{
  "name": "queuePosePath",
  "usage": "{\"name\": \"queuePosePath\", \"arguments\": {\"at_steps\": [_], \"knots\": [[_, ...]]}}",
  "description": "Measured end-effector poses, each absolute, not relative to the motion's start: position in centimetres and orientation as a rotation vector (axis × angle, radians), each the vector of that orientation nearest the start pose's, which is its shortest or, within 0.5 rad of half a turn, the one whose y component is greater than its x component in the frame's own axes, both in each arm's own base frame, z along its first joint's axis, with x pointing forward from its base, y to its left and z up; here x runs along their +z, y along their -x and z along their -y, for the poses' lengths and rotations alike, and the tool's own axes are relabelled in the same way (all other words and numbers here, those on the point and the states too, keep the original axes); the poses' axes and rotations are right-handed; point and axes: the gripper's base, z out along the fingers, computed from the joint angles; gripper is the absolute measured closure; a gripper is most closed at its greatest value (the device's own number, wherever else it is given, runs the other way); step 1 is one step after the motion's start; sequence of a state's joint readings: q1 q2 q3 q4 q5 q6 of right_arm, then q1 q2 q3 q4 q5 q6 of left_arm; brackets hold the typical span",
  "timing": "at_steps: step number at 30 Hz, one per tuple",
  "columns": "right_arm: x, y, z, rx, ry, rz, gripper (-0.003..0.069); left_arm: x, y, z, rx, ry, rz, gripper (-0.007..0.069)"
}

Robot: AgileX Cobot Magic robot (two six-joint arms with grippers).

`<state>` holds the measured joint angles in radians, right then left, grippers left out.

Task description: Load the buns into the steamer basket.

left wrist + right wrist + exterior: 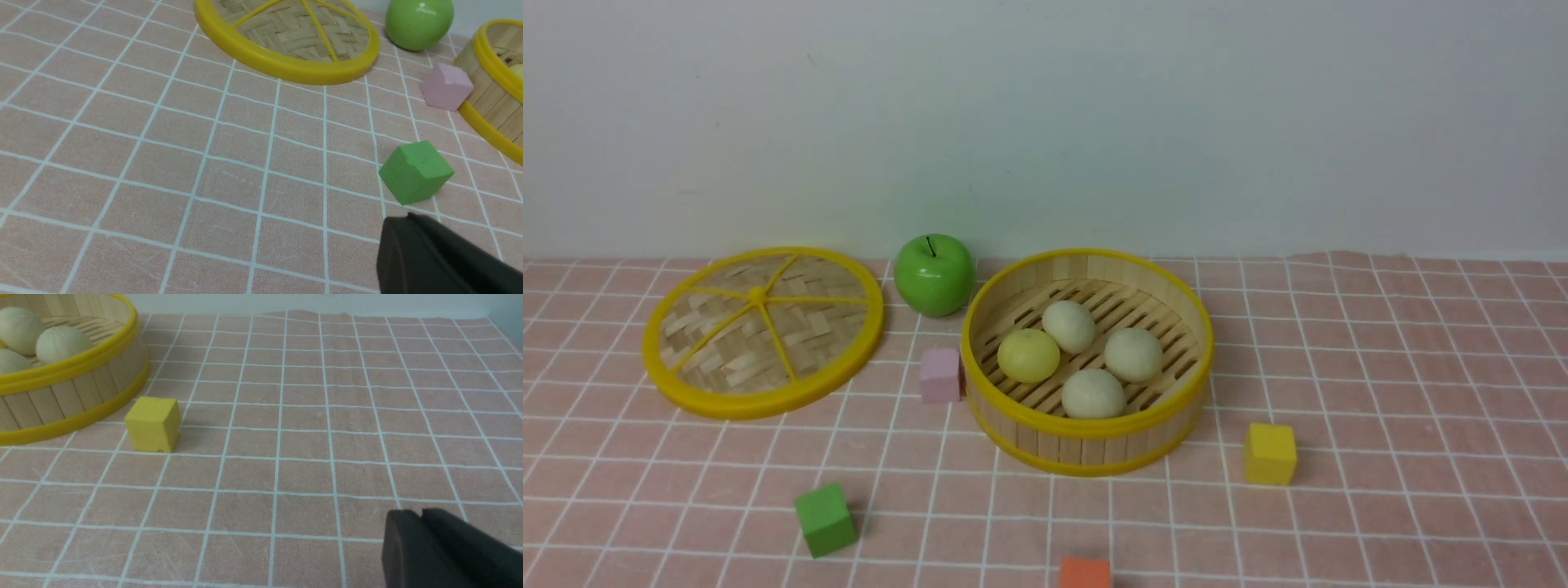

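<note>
Sitting together on the slatted floor of the steamer basket (1086,445), all four buns (1093,394) are already inside: the pale yellow one toward the left, three off-white ones around it, close enough to touch or nearly so. They look light, smooth and slightly soft, so if one needed moving I would judge a gentle pinch across its widest middle from straight above to be safest; a hard squeeze might dent it, and the rounded skin could slip out of a shallow hold. The basket's upright slat wall and yellow rim leave only a top-down approach. Around it, the pink cube (940,375) sits against the left wall, the green apple (934,274) stands just behind to the left, the woven lid (763,330) lies further left, and the yellow cube (1269,453) rests near the front right. Open cloth (327,416) to the right gives plenty of room. The left gripper (412,218) and right gripper (423,516) each show dark fingers pressed together, holding nothing, low over bare cloth
</note>
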<state>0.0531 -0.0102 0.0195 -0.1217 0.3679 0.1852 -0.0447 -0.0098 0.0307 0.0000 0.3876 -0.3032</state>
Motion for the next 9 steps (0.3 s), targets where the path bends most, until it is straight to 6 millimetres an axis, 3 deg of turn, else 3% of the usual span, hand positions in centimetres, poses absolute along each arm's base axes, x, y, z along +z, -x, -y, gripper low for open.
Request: {"name": "queuePosePath", "arguments": {"at_steps": [9], "knots": [[17.43,-5.28,0.12,0.046,-0.048,-1.858,0.0581,16.86,-5.22,0.23,-0.237,0.245,-1.883,0.0615]]}}
